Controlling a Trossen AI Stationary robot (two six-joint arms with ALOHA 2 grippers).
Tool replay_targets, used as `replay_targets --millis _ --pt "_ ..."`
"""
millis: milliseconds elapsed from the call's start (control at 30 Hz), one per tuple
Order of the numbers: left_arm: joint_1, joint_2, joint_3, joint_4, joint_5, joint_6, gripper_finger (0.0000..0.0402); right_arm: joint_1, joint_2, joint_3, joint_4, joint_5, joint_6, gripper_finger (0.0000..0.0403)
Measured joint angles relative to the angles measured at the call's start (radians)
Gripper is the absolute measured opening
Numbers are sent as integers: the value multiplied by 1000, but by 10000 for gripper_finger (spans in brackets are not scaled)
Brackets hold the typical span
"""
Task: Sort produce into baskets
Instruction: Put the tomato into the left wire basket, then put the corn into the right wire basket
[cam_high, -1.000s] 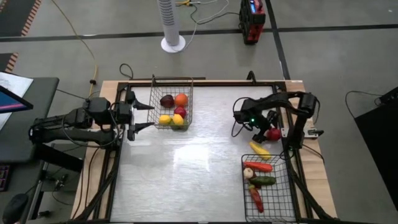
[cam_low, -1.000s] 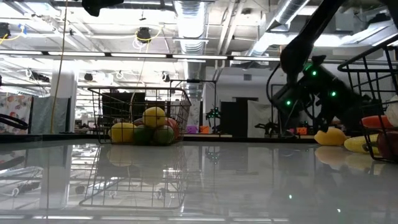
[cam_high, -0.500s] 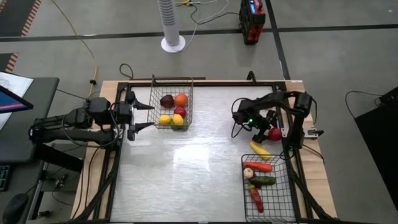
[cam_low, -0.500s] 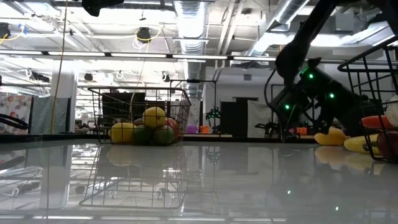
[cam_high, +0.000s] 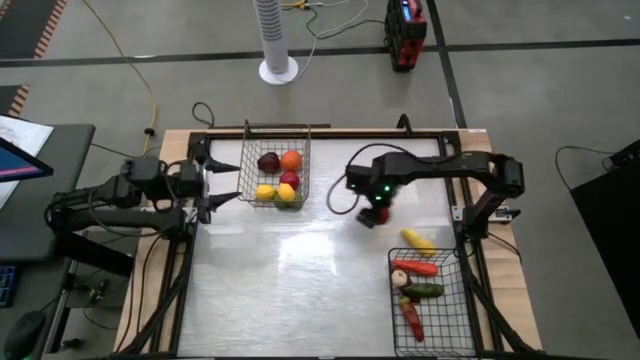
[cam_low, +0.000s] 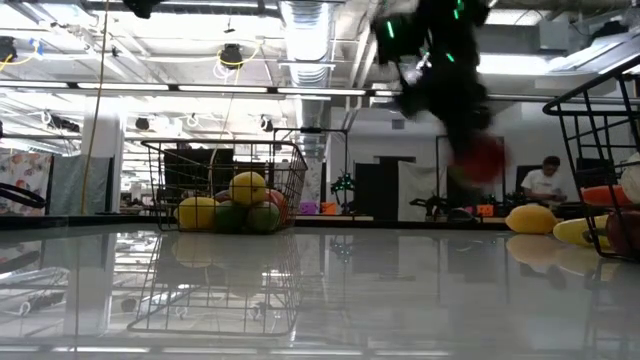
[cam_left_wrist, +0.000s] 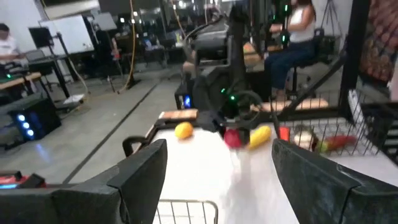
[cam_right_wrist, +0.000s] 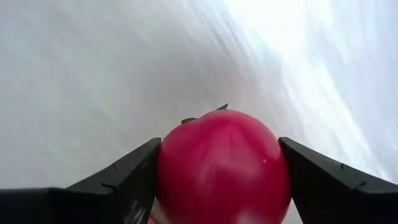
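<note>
My right gripper is shut on a round red tomato and carries it above the middle of the table; it also shows in the low view. The silvery grey basket at the far left holds several round fruits. The black basket at the near right holds several long vegetables. A yellow long piece lies on the table just beyond the black basket. My left gripper is open and empty at the table's left edge, beside the grey basket. My right gripper pinches the tomato's two opposite sides between its two fingers. The fingers point down at the table from above. The tomato is lifted clear of the table, its green stalk end facing away from the wrist.
The table's bare surface lies between the two baskets. A white fan column and a red box stand on the floor beyond the far edge. People sit in the room behind the table.
My right gripper has risen from the table's right edge with the tomato and gone toward the table's left, now over the middle. The tomato is lifted clear of the table. My left arm has drawn back a little toward the left edge.
</note>
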Motion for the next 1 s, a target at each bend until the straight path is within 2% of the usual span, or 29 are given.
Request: replay_targets --millis 100,200,333,500,600,800,1000 --pt "0 -37 0 12 12 -20 279 48 -31 41 269 22 10 327" --pt "0 -69 0 22 51 -39 279 74 -35 50 589 117 9 327" --pt "0 -95 0 22 75 -51 279 75 -4 50 955 203 -113 327" --pt "0 -101 0 20 77 -52 279 56 55 52 1214 237 -288 327" --pt "0 -98 0 20 78 -42 279 30 134 67 1333 193 -335 333" --pt "-3 -93 0 13 82 -42 279 -44 267 208 1240 14 -317 389" --pt "-3 -93 0 8 89 -39 279 -92 295 348 883 15 -255 379"
